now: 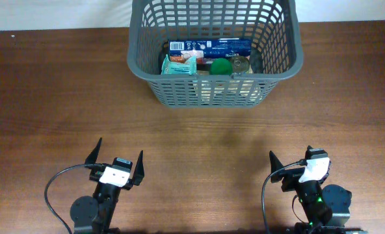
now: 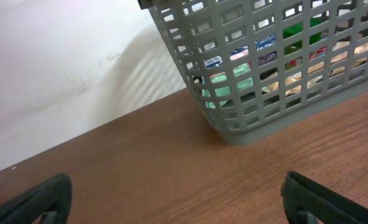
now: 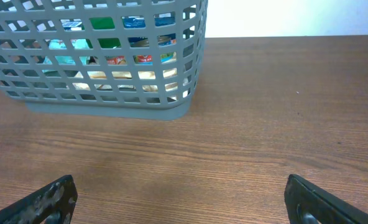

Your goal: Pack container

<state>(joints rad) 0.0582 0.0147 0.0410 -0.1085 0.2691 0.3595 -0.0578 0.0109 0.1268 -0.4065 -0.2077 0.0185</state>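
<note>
The dark grey lattice basket (image 1: pixel 147 71) stands at the far middle of the table. Inside lie a blue box (image 1: pixel 209 47), a teal packet (image 1: pixel 178 64), a green round item (image 1: pixel 220 66) and a jar (image 1: pixel 240 63). The basket also shows in the left wrist view (image 2: pixel 234 127) and the right wrist view (image 3: pixel 109 109). My left gripper (image 1: pixel 119 156) is open and empty near the front edge, far from the basket. My right gripper (image 1: pixel 291 156) is open and empty at the front right.
Brown wooden table (image 1: pixel 62 97) all around. A white wall lies behind the table's far edge (image 2: pixel 59 81).
</note>
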